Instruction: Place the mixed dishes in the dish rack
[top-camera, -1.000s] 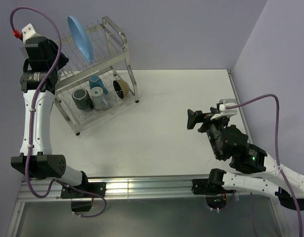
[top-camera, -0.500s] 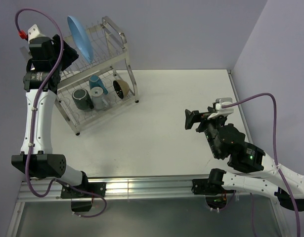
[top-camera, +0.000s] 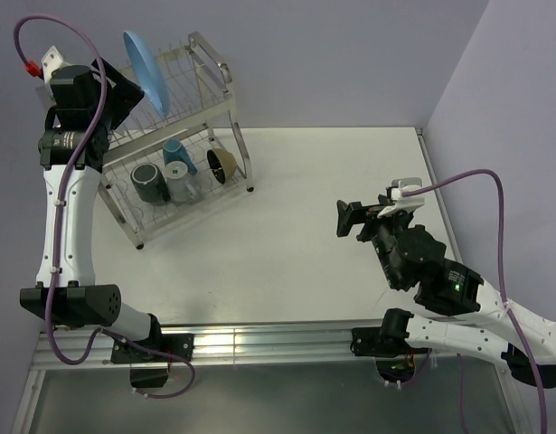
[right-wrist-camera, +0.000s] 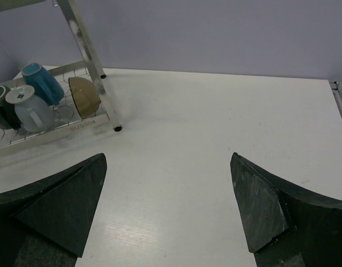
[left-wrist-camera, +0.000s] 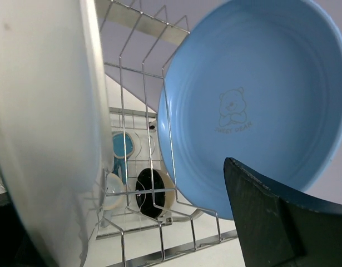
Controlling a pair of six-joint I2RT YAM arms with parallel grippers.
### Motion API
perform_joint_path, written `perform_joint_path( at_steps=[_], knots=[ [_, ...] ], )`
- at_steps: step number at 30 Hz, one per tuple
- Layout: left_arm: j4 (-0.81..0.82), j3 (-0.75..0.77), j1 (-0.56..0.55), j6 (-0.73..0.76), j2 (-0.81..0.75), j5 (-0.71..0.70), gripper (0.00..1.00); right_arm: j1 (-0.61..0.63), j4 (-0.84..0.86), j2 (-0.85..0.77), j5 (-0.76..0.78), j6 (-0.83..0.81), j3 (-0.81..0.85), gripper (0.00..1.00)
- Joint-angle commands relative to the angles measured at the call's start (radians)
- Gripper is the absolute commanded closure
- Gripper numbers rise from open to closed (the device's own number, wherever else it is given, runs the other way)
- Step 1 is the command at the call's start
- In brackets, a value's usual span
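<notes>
Reaching up beside the top tier of the dish rack [top-camera: 225,95], the left gripper [top-camera: 122,90] has its jaws spread wide. The white plate [left-wrist-camera: 43,128] stands on edge just beside one finger, and the light-blue plate [left-wrist-camera: 254,105] stands on edge next to it. On the lower shelf sit the dark mug [top-camera: 149,181], pale cup [top-camera: 181,185], blue mug [top-camera: 177,152] and black-and-tan bowl [top-camera: 221,161]. Far right, the right gripper [top-camera: 346,220] hovers over the table [top-camera: 296,199], its jaws spread too.
</notes>
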Motion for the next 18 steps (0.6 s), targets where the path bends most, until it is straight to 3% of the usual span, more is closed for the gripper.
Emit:
perform_joint_path(
  at_steps=[1,11,18],
  knots=[
    [-0.203,0.01,0.025,-0.015,-0.022,-0.118,0.01,-0.013,0.042,0.01,-0.01,-0.013,0.02,0.0],
    [-0.249,0.084,0.025,-0.034,0.01,-0.145,0.01,-0.019,0.044,0.023,-0.029,-0.018,0.029,0.0],
    [-0.39,0.275,0.025,-0.011,0.129,-0.183,0.01,-0.022,0.044,0.018,-0.024,-0.02,0.029,0.0]
  ],
)
